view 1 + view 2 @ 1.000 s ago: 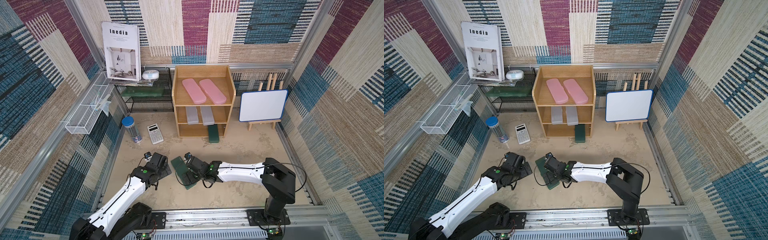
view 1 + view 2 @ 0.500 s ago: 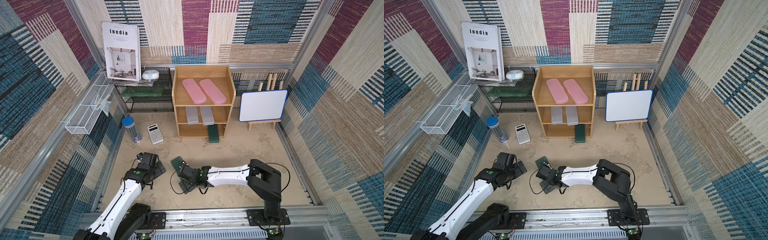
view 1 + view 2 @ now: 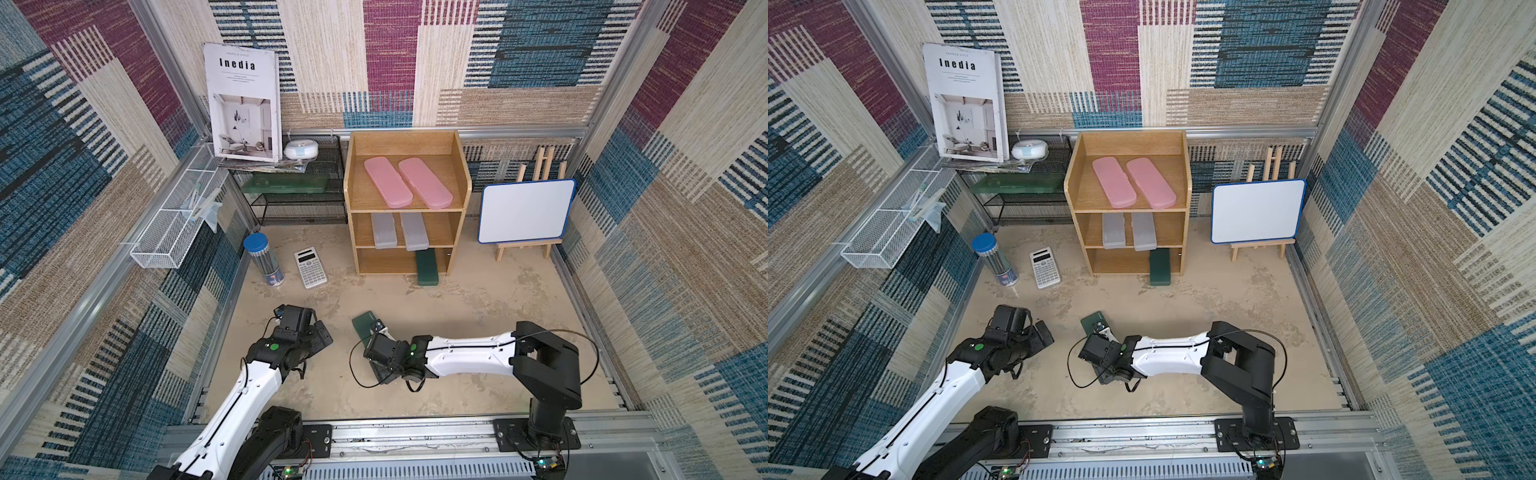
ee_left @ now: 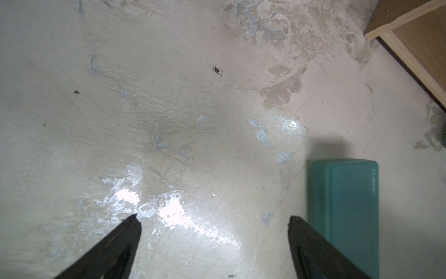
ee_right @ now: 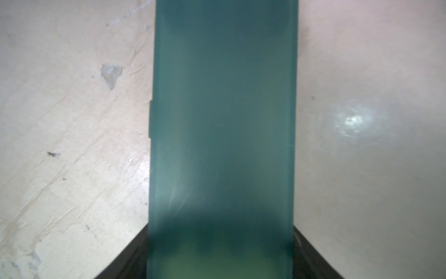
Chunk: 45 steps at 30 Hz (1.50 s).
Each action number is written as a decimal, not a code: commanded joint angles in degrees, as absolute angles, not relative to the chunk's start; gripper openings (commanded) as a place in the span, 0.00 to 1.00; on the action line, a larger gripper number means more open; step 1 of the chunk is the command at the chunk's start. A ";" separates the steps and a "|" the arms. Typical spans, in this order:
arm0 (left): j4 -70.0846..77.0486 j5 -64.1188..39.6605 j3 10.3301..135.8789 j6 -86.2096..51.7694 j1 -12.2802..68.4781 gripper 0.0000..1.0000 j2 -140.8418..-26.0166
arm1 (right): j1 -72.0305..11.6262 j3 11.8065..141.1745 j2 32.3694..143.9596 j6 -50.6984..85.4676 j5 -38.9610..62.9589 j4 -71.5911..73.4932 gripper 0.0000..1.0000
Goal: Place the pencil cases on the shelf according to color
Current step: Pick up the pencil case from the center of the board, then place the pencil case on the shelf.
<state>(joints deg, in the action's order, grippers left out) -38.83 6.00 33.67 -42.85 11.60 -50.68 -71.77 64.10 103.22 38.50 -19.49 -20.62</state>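
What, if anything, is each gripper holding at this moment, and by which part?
The right gripper straddles one end of the dark green pencil case, its long edges between the jaws; a firm grip cannot be confirmed. The left gripper holds nothing.

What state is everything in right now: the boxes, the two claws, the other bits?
Pink pencil cases: closed, flat on the wooden shelf, top tier.
Grey pencil cases: closed, middle tier.
Shelved green pencil case: bottom tier, sticking out.
Loose green pencil case: closed, between the right gripper's jaws.
Right gripper: apparently clamped on its long edges.
Left gripper: open, empty.
Whiteboard: blank, upright.
Calculator: face up.
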 commanded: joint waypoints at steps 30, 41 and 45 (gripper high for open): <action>-32.61 -2.19 34.12 -41.09 11.56 0.99 -55.12 | -50.98 89.48 123.64 41.18 -23.06 -17.21 0.91; -33.72 -2.10 34.83 -40.71 11.61 0.99 -54.76 | -52.46 84.45 113.47 39.55 -24.08 -18.14 0.90; -34.19 -2.11 35.40 -40.60 11.60 0.99 -54.50 | -54.10 79.16 110.14 40.00 -23.39 -17.26 0.76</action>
<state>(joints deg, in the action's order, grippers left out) -33.78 -1.69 34.83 -41.30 11.62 -54.72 -53.30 81.41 111.46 39.97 -23.33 -17.10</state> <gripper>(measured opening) 0.992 0.785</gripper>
